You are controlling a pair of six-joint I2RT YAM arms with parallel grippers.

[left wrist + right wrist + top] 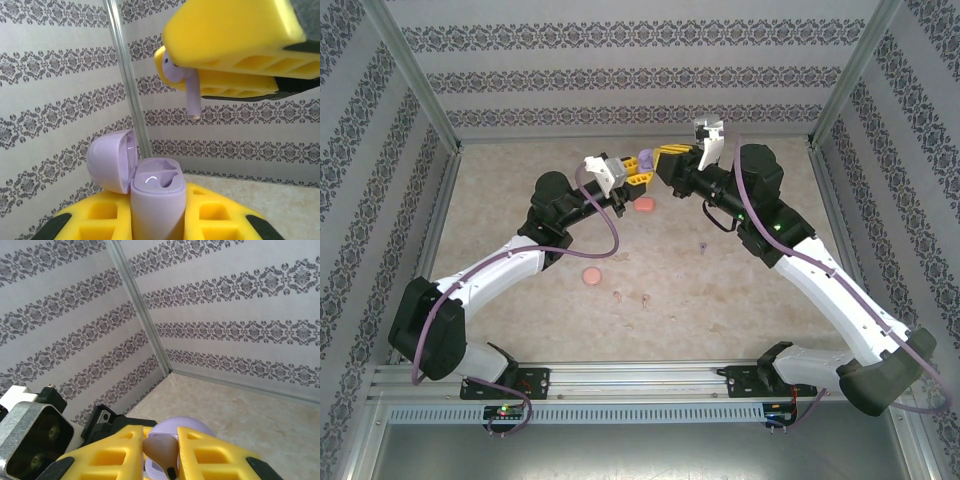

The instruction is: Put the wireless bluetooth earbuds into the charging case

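Note:
My left gripper (159,217) is shut on a lilac charging case (156,192), held upright with its lid (111,161) swung open to the left and both sockets bare. Just above it, my right gripper (161,440) is shut on a purple earbud (181,80), whose stem points down, a short gap above the case. In the top view the two grippers meet at the back centre: left gripper (631,173), case (643,160), right gripper (670,157). Another purple earbud (703,246) and two pale pink earbuds (616,296) (645,299) lie on the table.
A coral-red case (645,205) lies just below the grippers and a pink case (591,274) sits nearer the front. Patterned walls and metal corner posts (455,142) enclose the table on three sides.

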